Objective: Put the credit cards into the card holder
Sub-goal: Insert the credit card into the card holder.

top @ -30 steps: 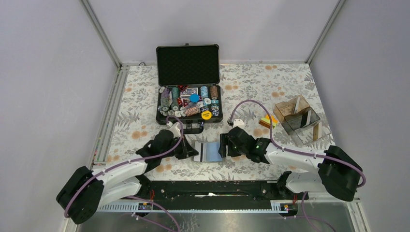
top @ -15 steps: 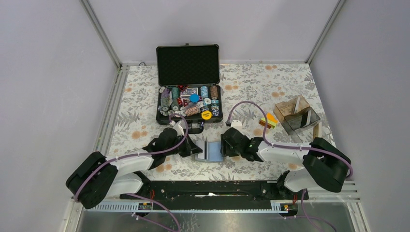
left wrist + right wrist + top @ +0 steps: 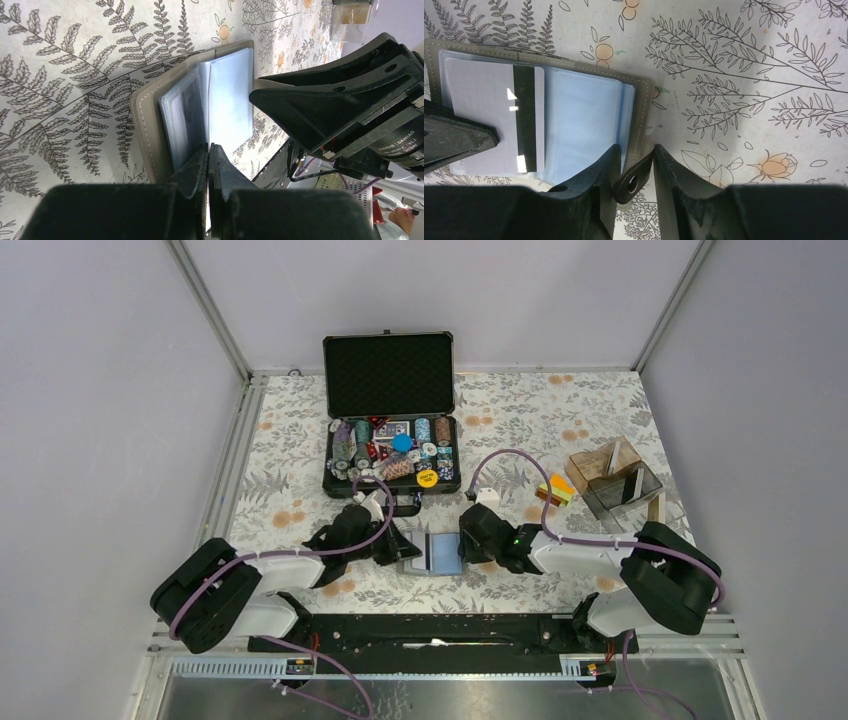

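Right wrist view: our right tool [image 3: 633, 161] has narrowed around the card holder [image 3: 574, 100] strap; our left tool [image 3: 208, 160] stays shut, holding a white card over its sleeves.

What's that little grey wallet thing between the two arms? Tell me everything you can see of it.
The card holder lies open on the flowered table, grey stitched cover, clear bluish sleeves inside. Over them is a white card with a black stripe. The left gripper is shut on the white card; the right gripper straddles the snap tab.
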Available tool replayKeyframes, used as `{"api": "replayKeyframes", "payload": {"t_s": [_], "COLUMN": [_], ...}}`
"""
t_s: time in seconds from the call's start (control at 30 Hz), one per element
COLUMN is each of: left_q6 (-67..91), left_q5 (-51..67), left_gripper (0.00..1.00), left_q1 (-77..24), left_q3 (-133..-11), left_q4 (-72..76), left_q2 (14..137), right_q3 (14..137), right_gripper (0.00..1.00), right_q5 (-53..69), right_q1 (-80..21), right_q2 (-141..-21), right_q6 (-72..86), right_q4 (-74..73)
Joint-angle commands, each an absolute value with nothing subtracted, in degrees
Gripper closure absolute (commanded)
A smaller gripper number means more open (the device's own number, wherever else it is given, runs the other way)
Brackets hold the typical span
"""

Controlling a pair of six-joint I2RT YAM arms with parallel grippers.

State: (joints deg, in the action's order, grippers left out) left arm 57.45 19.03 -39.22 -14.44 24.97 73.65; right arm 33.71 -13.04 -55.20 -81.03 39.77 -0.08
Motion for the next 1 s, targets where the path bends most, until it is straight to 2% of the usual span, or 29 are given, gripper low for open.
{"api": "replayKeyframes", "payload": {"t_s": [0.0, 0.27, 0.63, 0.97], "left_q6": [58.91, 61.68, 65.56, 70.99], "left_q5": [19.13, 19.81, 20.24, 14.85], "left_gripper": [1.0, 1.0, 1.0, 1.0], "left_q1": [-39.46, -39.52, -40.55, -42.0], "left_q3": [-14.49, -13.53, -11.63, -9.11], "left_q4": [29.53, 32.09, 36.33, 36.99], "left_q2": [74.56, 75.58, 77.66, 76.55], "right_q3": [34.52, 34.82, 35.21, 35.25], "right_gripper": [0.66, 0.72, 0.76, 0.8], "right_q5": [-15.38, -15.21, -15.73, -15.99], "right_q1": [-55.72, -55.72, -55.72, -55.72], "right_q2": [-82.14, -83.22, -83.76, -84.02], "right_q6": [40.33, 40.52, 40.65, 40.85], "right_q4": [-0.55, -0.62, -0.88, -1.1]}}
